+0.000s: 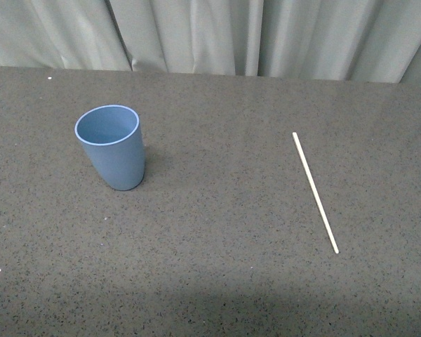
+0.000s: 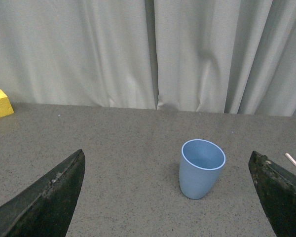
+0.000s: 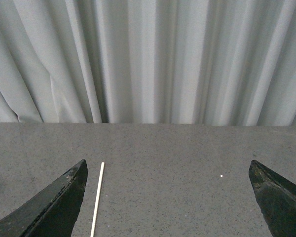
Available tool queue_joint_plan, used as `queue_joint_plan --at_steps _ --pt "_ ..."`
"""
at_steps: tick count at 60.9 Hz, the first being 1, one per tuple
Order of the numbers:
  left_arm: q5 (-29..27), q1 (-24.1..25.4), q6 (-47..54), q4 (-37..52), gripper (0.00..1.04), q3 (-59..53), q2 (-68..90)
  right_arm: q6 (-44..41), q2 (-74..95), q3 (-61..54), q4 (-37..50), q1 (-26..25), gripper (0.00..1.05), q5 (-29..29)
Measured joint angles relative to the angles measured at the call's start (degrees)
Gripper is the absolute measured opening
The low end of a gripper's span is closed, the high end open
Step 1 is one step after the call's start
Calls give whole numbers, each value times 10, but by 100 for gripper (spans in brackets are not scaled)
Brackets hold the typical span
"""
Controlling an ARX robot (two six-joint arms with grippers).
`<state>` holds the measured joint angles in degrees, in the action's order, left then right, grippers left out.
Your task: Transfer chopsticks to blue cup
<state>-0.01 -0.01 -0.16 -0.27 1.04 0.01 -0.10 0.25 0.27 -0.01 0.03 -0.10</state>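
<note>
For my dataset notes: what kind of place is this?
Probably a staged robot test bench, not a home: a dark speckled table, a plain grey curtain behind it, and a few props set out: a blue cup, a chopstick, a yellow block.

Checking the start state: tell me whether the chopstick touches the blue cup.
Apart. The front view shows a wide stretch of bare table between the chopstick and the upright blue cup.

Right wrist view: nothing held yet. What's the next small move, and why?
Probably lower the right gripper toward the thin cream-white stick. It lies flat on the grey table, on the right arm's side, apart from the upright light blue plastic cup, and the right fingers are open and empty.
</note>
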Motion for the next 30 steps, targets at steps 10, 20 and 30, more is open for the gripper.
queue_joint_plan --at_steps 10,20,30 --pt "0 0 0 0 98 0 0 0 0 0 0 0 95 0" --pt "0 0 0 0 98 0 0 0 0 0 0 0 95 0" --pt "0 0 0 0 98 0 0 0 0 0 0 0 95 0"
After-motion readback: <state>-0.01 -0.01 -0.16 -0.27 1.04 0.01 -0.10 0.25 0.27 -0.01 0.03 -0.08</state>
